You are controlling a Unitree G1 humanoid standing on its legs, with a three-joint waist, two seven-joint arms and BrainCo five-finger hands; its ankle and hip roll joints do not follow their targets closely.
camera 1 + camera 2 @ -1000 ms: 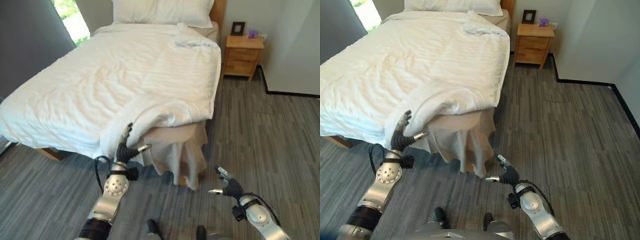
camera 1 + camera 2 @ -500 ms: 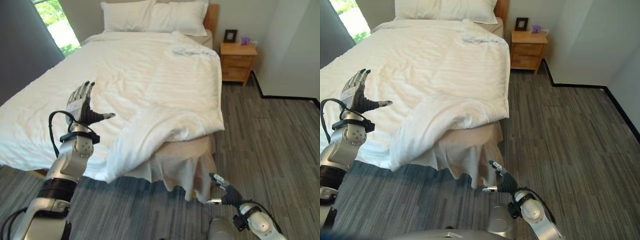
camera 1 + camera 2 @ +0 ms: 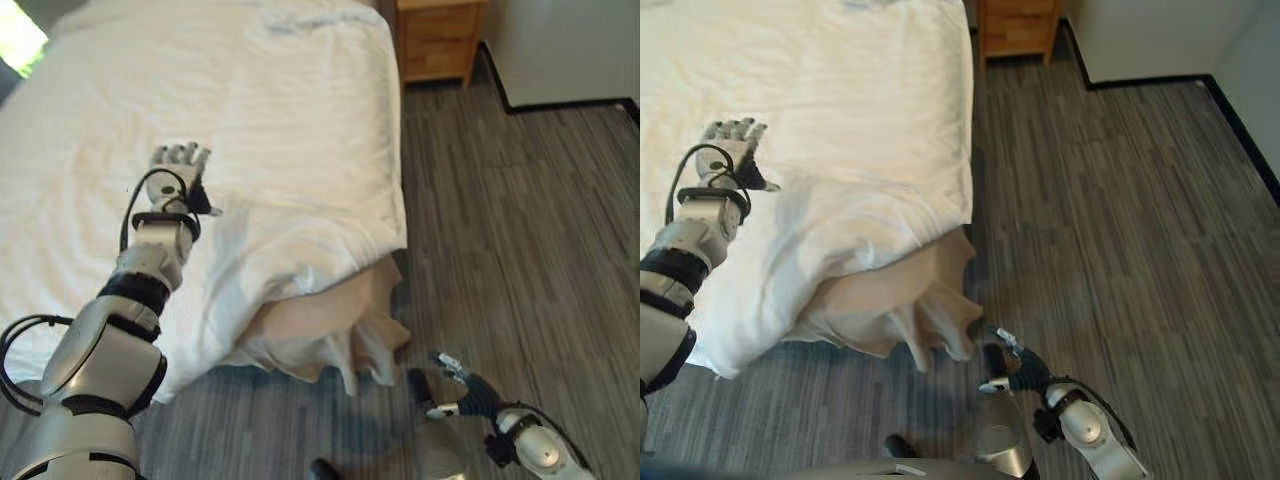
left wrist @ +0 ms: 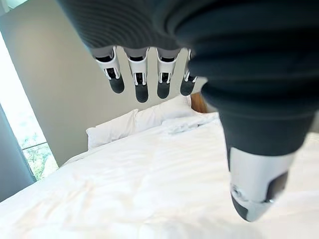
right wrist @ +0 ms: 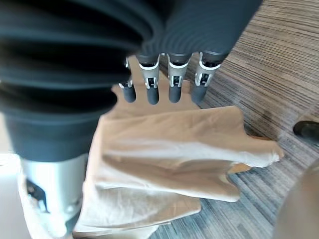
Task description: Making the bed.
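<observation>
A white duvet (image 3: 280, 110) covers the bed. Its near corner (image 3: 300, 250) lies bunched and folded back, baring the beige bed skirt (image 3: 335, 315) below. My left hand (image 3: 172, 178) is held just above the duvet left of that bunch, open with fingers (image 4: 141, 84) straight and nothing in it. My right hand (image 3: 455, 390) hangs low over the floor in front of the bed's corner, open, its fingers (image 5: 152, 82) pointing at the beige skirt (image 5: 169, 149) without touching it.
White pillows (image 4: 134, 124) lie at the head of the bed. A wooden nightstand (image 3: 440, 35) stands beyond the bed's right side, next to a white wall (image 3: 560, 45). Grey striped floor (image 3: 1120, 200) lies to the right of the bed.
My left hand rose from the duvet's hanging corner to above the bed top. The camera moved closer and looks further down. The right hand stays low by the floor.
</observation>
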